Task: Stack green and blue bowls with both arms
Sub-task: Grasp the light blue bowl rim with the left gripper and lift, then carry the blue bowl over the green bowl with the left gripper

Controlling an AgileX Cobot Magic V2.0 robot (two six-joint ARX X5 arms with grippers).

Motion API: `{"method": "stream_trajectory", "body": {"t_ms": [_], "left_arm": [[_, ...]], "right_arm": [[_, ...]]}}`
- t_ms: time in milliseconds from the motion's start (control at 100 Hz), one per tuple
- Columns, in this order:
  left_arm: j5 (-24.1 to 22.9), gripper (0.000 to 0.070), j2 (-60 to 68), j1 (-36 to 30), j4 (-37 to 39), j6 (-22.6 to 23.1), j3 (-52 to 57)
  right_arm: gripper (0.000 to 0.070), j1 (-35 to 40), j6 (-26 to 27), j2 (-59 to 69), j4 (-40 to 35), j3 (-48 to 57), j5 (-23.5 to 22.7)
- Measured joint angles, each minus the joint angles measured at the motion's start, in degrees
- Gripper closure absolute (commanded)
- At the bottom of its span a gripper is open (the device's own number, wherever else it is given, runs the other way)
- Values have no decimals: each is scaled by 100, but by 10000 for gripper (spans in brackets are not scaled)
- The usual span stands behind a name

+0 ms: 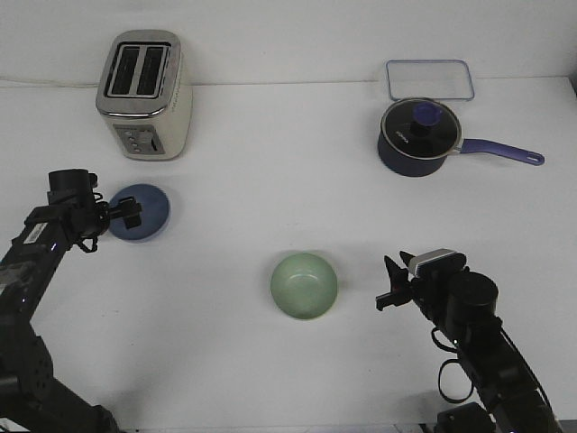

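Observation:
The periwinkle blue bowl (144, 212) is at the left of the table, in front of the toaster, and looks slightly tilted. My left gripper (132, 214) reaches in from the left with its fingers open over the bowl's left rim. The pale mint green bowl (304, 285) sits upright near the table's front centre. My right gripper (389, 285) is open and empty, a short way to the right of the green bowl and pointing at it, not touching.
A cream and chrome toaster (142, 95) stands at the back left. A dark navy saucepan (416, 140) with a lid and purple handle is at the back right, with a clear rectangular lid (430, 79) behind it.

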Motion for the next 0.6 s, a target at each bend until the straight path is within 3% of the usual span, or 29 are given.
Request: {"method": "stream_trajectory", "body": {"t_ms": [50,160,400,600], "left_arm": [[0,305,94,-2,26,2,0],[7,700,160,-2,52,37,0],[472,688,72,13,61,39,0],[1364,688,-710,-153,-221,57,-2]], "right_arm": [[483,0,2,0,0,0,0],[483,0,7,-2,-2,0,-2],[484,0,15,0,-2,0,-4],[484,0,15,-2,-2,0,-4]]}}
